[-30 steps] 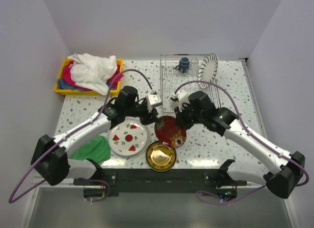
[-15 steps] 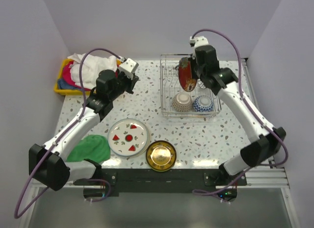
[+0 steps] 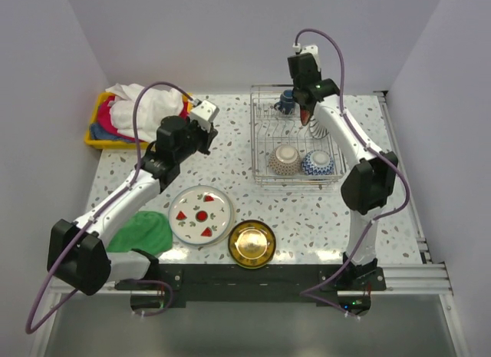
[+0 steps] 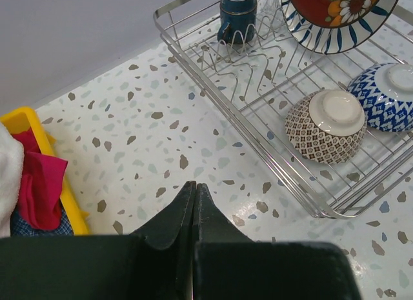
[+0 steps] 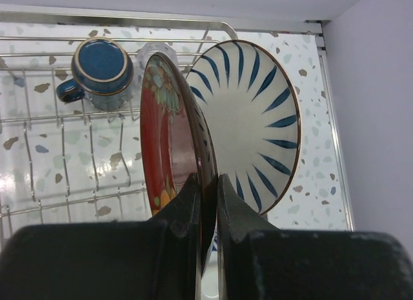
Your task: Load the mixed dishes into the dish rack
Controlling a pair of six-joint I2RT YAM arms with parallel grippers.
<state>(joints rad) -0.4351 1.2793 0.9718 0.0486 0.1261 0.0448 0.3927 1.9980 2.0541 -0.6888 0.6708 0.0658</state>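
**Red plate brought up against the striped plate at the rack's far end**

Since half a second ago, the right arm has carried the round red floral plate [image 5: 161, 139] to the right along the far end of the rectangular silver wire dish rack [image 3: 265, 134]. The left arm has hardly shifted.

The right gripper [image 5: 208, 184] pinches the red plate's rim between its two black fingers, and the plate stands on edge. Just beside it, on the right of the right wrist view, stands the large white plate with dark radial stripes [image 5: 258, 119], also upright. Whether the two plates touch cannot be told.

In the upper left of that view, the dark blue ceramic mug [image 5: 103, 64] sits upside down among the rack's wires. In the left wrist view, a small clear glass [image 4: 266, 4] shows just beside the mug, cut off by the top edge.

At the near end of the rack, two small patterned bowls lie upside down side by side. The brown-white bowl [image 3: 285, 159] is on the left and the blue-white bowl [image 3: 317, 162] on the right.

The left gripper [image 4: 195, 187] hangs over the speckled tabletop [image 3: 230, 153] left of the rack, its fingers pressed together and holding nothing.

Low in the overhead view lie a white plate with red fruit prints [image 3: 200, 215], a round gold bowl [image 3: 252, 244] and a green cloth [image 3: 142, 233]. A yellow bin of cloths [image 3: 96, 134] sits at upper left.
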